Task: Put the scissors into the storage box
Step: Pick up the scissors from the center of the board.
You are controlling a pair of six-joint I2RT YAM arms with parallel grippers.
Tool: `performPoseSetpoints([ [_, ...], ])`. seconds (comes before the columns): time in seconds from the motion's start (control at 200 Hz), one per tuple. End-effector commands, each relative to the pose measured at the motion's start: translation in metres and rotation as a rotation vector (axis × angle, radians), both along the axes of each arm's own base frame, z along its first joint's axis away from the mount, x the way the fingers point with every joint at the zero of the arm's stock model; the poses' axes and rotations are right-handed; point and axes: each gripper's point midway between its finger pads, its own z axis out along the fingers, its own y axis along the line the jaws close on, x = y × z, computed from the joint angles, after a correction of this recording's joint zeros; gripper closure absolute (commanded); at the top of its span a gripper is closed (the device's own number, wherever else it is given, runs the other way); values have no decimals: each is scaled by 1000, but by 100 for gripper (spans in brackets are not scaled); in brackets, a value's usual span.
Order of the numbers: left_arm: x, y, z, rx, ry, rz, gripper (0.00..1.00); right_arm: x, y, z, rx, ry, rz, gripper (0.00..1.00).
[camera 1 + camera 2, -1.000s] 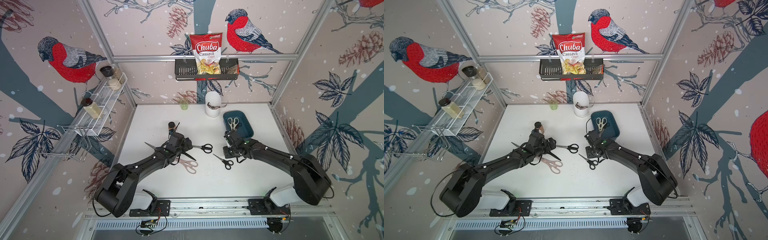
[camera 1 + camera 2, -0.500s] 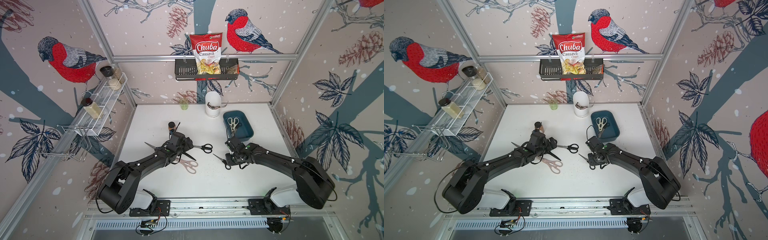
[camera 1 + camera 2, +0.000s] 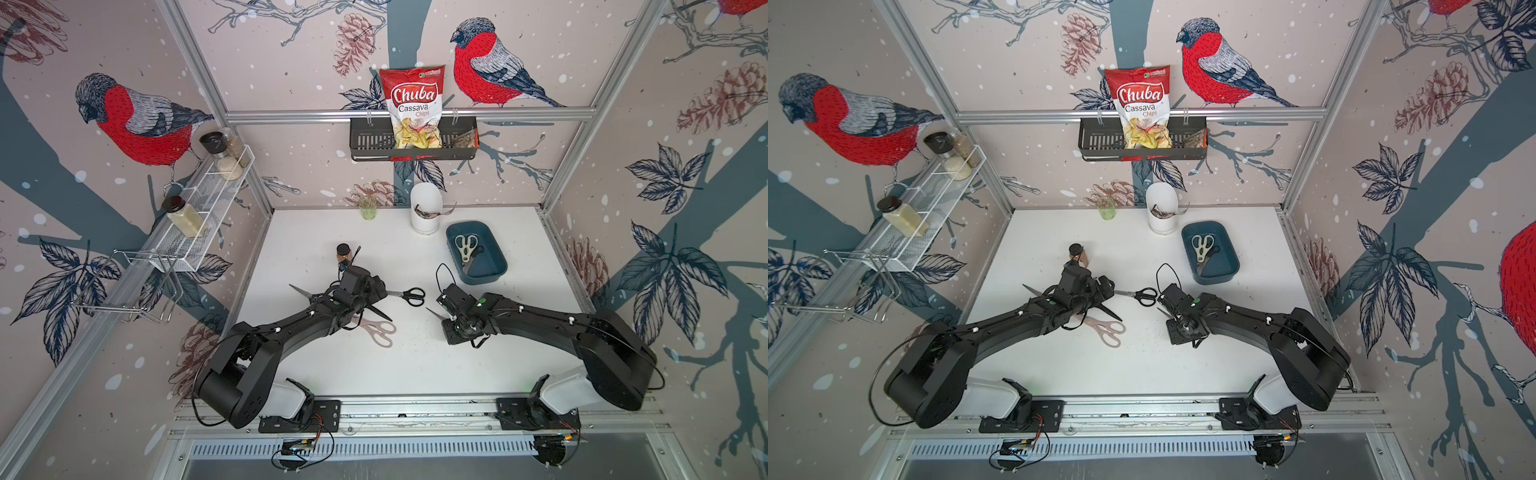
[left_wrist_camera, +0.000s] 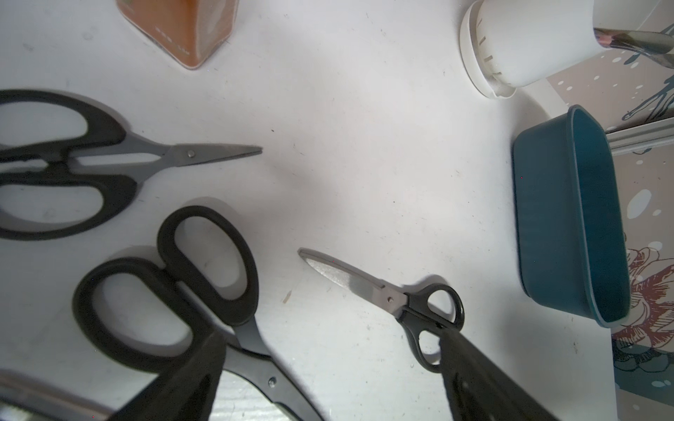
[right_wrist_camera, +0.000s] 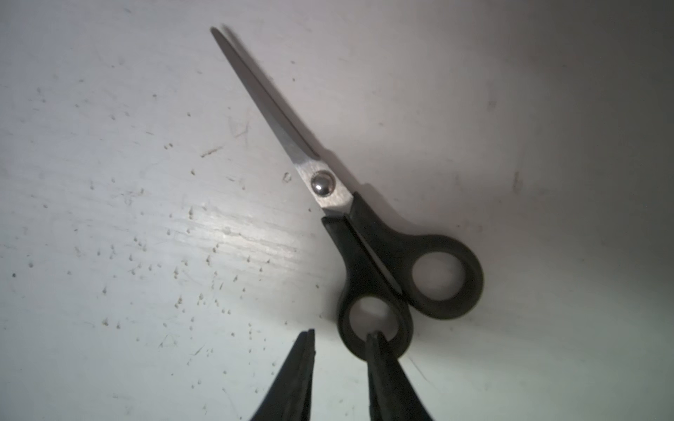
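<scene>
**Table** [image 3: 419,365]: white, flat and matt. The right wrist view shows fine scratches and scattered specks on it.

**Enclosure:** an aluminium frame [image 3: 407,115] carries walls papered with red-breasted birds, pine cones and leaves. A black basket [image 3: 365,143] hangs on the back rail and holds a chips bag [image 3: 413,104]. A white wire shelf [image 3: 189,249] on the left wall carries jars [image 3: 224,160].

**Back of the table:** a green glass [image 3: 368,211] and a white holder [image 3: 424,208] stand here. The box [image 3: 490,259] lies just right of the holder, near the right wall. Cream shears [image 3: 465,246] lie inside it.

**Scissors on the table, outside the box:**
- Small pair [image 5: 364,233]: lies flat with blades closed, under the right hand [image 5: 341,333].
- Black pair [image 3: 409,296]: lies between the two arms.
- Pink shears [image 3: 379,331]: lie beside the left arm and are partly covered by it.
- Large pair [image 4: 204,299] and black shears [image 4: 175,155]: lie below the left hand [image 4: 330,331].

**Left hand:** the jaws stand wide apart and hold nothing.

**Right hand:** the jaws stand narrowly apart, with the tips low at the table. One finger [image 5: 383,364] sits inside the smaller handle loop. The other stands just outside the loop, with a strip of table visible between it and the rim. There is no grip on the small pair.
</scene>
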Motion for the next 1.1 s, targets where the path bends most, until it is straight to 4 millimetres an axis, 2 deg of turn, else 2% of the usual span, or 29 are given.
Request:
performPoseSetpoints([
  [0.0, 1, 2, 3, 6, -21, 7, 5, 2, 0, -2, -12, -9, -3, 70],
  [0.19, 1, 2, 2, 4, -20, 8, 5, 5, -2, -7, -33, -19, 4, 72],
  [0.445, 3, 1, 5, 8, -27, 6, 5, 3, -7, -25, -89, 0, 19, 76],
  [0.73, 5, 0, 5, 6, -28, 3, 5, 3, -7, -28, -104, 11, 31, 83],
  [0.835, 6, -1, 7, 9, -36, -1, 5, 2, -10, -29, -127, 16, 31, 91],
  [0.95, 8, -1, 8, 17, -41, -2, 5, 3, -9, -26, -118, 8, 20, 96],
  [1.095, 12, -4, 6, 24, -35, -9, 5, 10, -2, -7, -55, -41, -14, 100],
])
